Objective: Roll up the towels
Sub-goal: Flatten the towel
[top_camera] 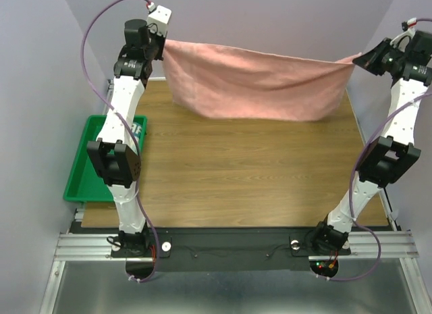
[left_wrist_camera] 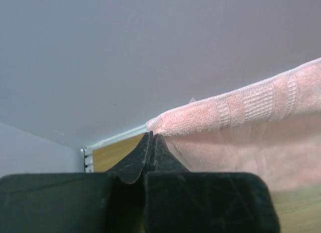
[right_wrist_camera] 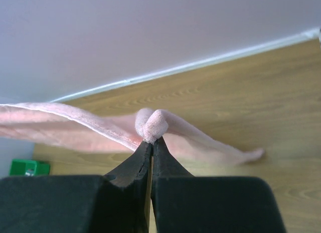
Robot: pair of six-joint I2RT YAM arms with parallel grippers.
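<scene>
I am pinching the salmon-pink towel (top_camera: pixel 256 84) between both hands, one top corner in each. My left hand (top_camera: pixel 163 45) is clamping its fingers tight on the left corner. In the left wrist view the woven border band is running away from the fingertips (left_wrist_camera: pixel 148 143) to their right. My right hand (top_camera: pixel 359 59) is gripping the opposite corner just as tightly, with a small bunched fold of terry poking out past its closed tips.

The towel is hanging spread between my two hands as a wide sheet. Its top edge is sagging slightly in the middle, and its body is drooping below both hands over the far part of the wooden surface (top_camera: pixel 250 172). I cannot tell whether its lower edge is touching the surface.

Both hands are raised high, well apart from each other. A green tray (top_camera: pixel 81 172) is sitting below my left hand and nearer to me, on the surface's left end.
</scene>
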